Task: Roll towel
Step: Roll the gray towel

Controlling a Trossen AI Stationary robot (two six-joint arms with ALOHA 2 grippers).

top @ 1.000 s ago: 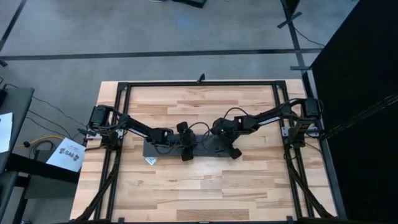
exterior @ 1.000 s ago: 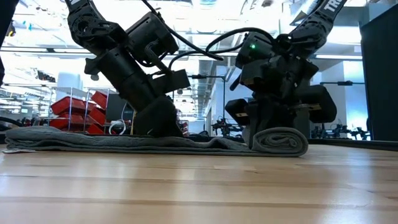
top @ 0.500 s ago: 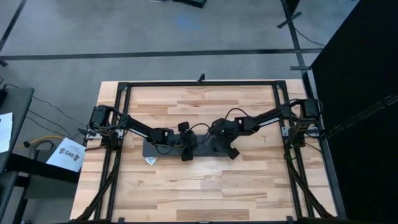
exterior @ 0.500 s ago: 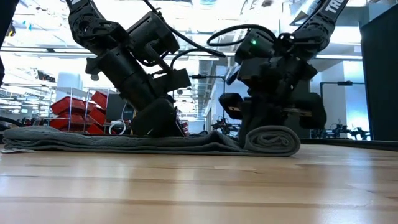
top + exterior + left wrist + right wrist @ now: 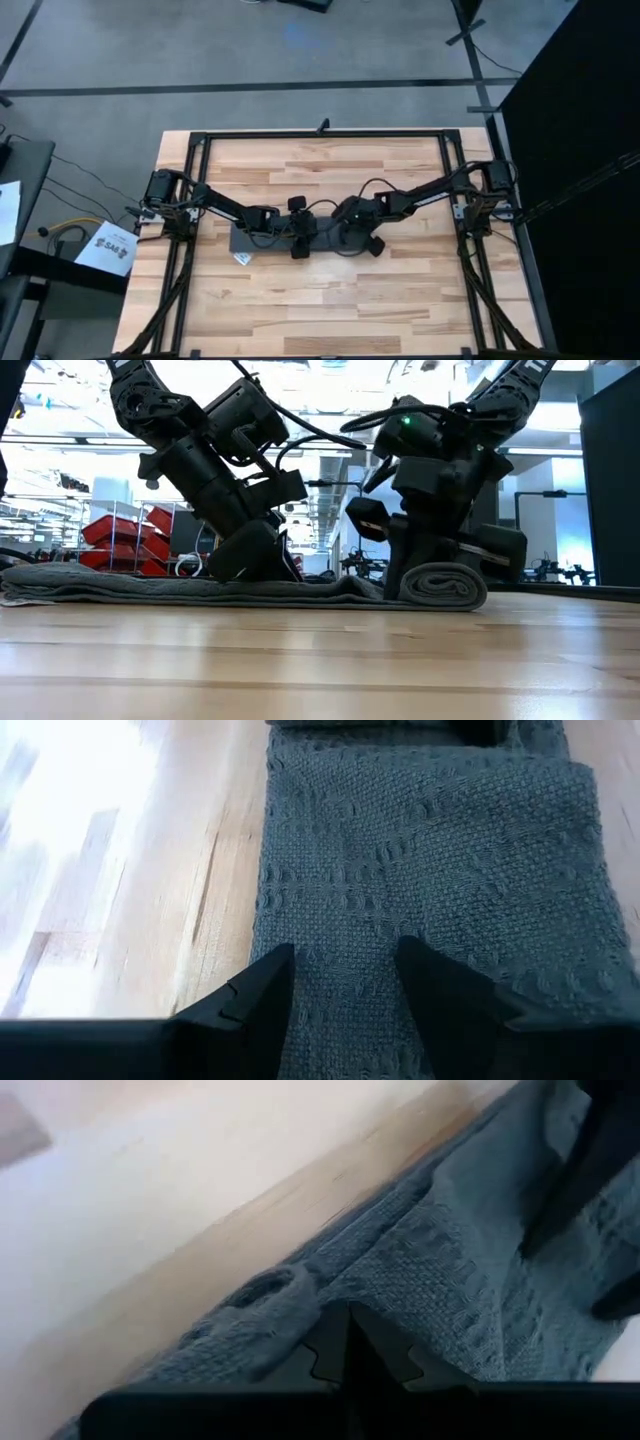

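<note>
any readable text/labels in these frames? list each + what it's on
"SAG" or similar, dark print on the white sheet beside the table's left edge; too small to read for sure.
White label tag on the towel: too small to read.
White letters on the arm's upper link: cropped, unreadable.

Two matte black jointed arms are seen, looped with black cables. A green light is lit on one wrist housing.
</note>
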